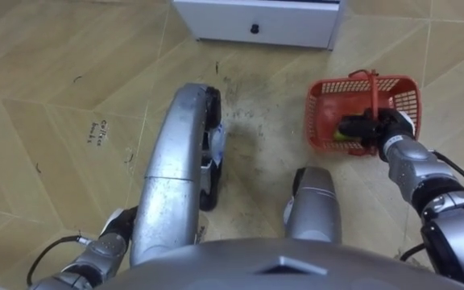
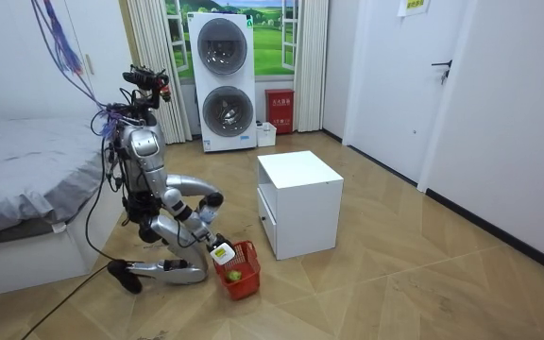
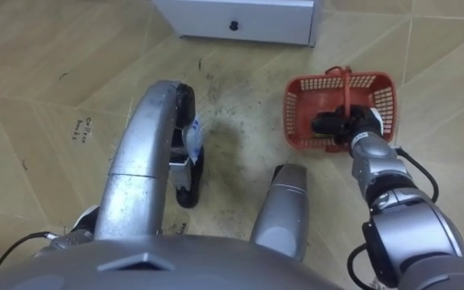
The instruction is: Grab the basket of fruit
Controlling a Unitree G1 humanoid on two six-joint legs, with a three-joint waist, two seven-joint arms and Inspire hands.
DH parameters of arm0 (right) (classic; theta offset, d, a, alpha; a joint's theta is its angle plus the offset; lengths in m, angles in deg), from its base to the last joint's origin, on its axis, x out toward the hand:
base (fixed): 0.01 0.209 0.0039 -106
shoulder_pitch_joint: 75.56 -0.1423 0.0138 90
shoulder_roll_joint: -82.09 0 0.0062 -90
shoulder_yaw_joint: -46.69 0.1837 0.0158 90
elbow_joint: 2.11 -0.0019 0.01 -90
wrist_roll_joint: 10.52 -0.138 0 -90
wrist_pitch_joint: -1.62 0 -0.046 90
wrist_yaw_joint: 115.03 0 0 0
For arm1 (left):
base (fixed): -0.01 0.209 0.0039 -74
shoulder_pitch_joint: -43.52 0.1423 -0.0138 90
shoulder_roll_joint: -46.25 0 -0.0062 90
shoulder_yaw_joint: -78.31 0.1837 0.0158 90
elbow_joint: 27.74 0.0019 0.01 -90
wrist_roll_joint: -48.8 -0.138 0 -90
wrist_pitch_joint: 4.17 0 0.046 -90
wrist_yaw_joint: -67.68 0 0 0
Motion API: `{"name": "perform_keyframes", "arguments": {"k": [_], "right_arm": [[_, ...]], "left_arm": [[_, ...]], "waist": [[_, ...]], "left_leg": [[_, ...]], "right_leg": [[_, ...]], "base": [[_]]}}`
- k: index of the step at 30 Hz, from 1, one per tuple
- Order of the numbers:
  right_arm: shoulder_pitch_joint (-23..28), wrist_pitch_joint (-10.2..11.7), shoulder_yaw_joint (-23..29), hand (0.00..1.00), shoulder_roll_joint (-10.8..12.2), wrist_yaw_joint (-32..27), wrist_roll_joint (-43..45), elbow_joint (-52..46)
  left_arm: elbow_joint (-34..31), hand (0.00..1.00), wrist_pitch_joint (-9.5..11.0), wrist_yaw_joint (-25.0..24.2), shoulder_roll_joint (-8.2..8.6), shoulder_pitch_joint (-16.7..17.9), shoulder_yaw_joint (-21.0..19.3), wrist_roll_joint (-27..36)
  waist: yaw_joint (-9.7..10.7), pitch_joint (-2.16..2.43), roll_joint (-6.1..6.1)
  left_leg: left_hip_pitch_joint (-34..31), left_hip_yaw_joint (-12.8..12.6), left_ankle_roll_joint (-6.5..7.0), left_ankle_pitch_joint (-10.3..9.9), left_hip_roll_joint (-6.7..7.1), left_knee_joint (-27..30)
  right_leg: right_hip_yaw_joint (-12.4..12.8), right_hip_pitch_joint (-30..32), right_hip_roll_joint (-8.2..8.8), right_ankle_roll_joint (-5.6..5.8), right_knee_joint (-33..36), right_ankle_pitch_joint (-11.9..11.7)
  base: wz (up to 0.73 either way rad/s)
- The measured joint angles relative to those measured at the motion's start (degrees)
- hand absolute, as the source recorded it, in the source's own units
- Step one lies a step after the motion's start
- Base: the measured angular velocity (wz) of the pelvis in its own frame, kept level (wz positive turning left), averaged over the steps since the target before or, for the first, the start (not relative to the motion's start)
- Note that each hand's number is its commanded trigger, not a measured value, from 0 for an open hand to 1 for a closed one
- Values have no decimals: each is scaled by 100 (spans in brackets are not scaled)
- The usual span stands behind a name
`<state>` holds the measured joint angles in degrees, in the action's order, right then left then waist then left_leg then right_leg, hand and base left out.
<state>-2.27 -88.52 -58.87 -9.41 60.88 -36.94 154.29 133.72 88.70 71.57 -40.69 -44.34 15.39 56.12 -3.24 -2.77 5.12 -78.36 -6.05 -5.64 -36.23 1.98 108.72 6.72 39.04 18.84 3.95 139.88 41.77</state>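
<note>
As the robot kneels, right hand (image 1: 387, 129) fingers (image 1: 353, 126) curled round fruit basket (image 1: 319, 121) handle (image 1: 372, 90)

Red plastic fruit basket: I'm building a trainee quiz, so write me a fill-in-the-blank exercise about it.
The red plastic mesh basket stands on the ____.
The right robot hand is curled round its ____.
The white box-shaped cabinet nearby has its drawer ____.
Missing words: floor; handle; closed.

Basket (image 1: 326, 113) on floor (image 1: 55, 80) at robot's 1 o'clock; cabinet (image 1: 256, 20) at 12, beyond; R hand (image 1: 365, 127) over basket's 6.
</note>
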Motion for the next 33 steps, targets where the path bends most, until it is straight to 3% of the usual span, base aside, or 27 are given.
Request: {"name": "perform_keyframes", "arguments": {"k": [10,13,17,21,24,26,28,29,31,32,33], "right_arm": [[4,0,54,100,104,111,12,87],[53,0,47,100,157,102,96,56],[114,-3,45,100,225,87,291,-34],[114,-80,54,100,263,-29,694,-505],[122,-89,46,100,364,-78,892,-840],[172,-96,-25,100,423,-95,940,-1094],[183,-122,-125,100,424,-109,1073,-1255],[185,-125,-161,100,440,-119,1167,-1306],[183,-127,-178,100,450,-128,1395,-1433],[181,-128,-213,100,477,-155,1467,-1549],[184,-136,-366,100,552,-167,1545,-1585]], "left_arm": [[214,0,45,-61,60,-339,-87,-1],[203,0,125,-56,61,-418,-242,-7],[173,0,137,-55,75,-504,-282,-70],[171,0,131,-38,73,-536,-622,-76],[205,0,130,-30,67,-617,-833,-69],[228,0,131,-22,63,-657,-902,-72],[234,0,134,0,62,-735,-946,-69],[229,0,135,4,48,-786,-1030,-68],[212,0,136,10,46,-850,-1140,-62],[211,0,135,16,44,-846,-1208,-57],[241,0,135,21,22,-751,-1321,-56]], "waist": [[167,-17,21],[180,-26,40],[173,-28,50],[213,-43,84],[283,-40,91],[314,-28,81],[322,-26,85],[321,0,128],[294,18,127],[278,19,87],[201,-5,84]], "left_leg": [[71,62,20,-8,90,75],[71,144,42,-19,180,139],[139,198,191,-97,179,257],[231,291,279,-142,203,378],[306,510,280,-140,388,489],[333,565,307,-125,390,599],[310,542,465,-40,360,713],[310,514,547,18,346,725],[403,539,603,49,283,597],[481,569,751,198,153,536],[496,564,915,832,81,697]], "right_leg": [[-92,-228,-2,0,-36,0],[-183,-344,-13,1,-70,0],[-244,-531,-36,2,-173,-1],[-252,-702,-98,0,-260,0],[-311,-921,-151,1,-384,-1],[-310,-1026,-219,1,-484,-1],[-283,-1088,-296,47,-633,21],[-214,-1124,-381,106,-796,55],[-104,-1126,-568,117,-1223,68],[-61,-1174,-696,124,-1635,83],[-29,-1443,-725,139,-2104,115]], "base": [[1],[6],[-2],[-8],[-6],[-16],[-10],[-11],[-27],[-62],[-71]]}}
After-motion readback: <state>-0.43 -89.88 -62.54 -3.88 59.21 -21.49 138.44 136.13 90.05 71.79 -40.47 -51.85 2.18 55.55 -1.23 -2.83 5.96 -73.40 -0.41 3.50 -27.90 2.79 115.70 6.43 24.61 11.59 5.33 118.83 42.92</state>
